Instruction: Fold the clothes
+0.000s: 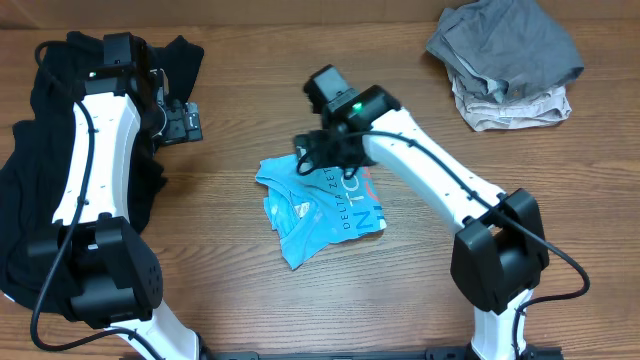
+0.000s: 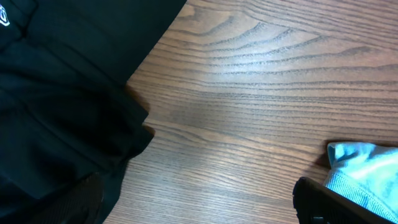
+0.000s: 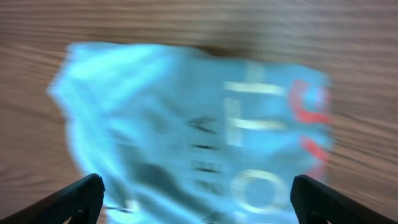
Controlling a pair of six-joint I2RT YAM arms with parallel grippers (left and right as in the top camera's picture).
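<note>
1. The left arm (image 1: 95, 150) rises from its base at the lower left of the overhead view and reaches away, with its wrist turned inward.
2. The left gripper (image 1: 192, 122) points downward. Its fingers (image 2: 323, 202) stand wide apart, with nothing between them.
3. The right arm (image 1: 430, 170) stretches diagonally from its lower right base toward the middle.
4. The right gripper (image 1: 310, 150) points downward with its fingers (image 3: 78, 198) spread wide. Its wrist view is blurred.

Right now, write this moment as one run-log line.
left hand: open, beside black pile | right hand: open, over blue shirt | blue shirt: crumpled | grey stack: far corner
</note>
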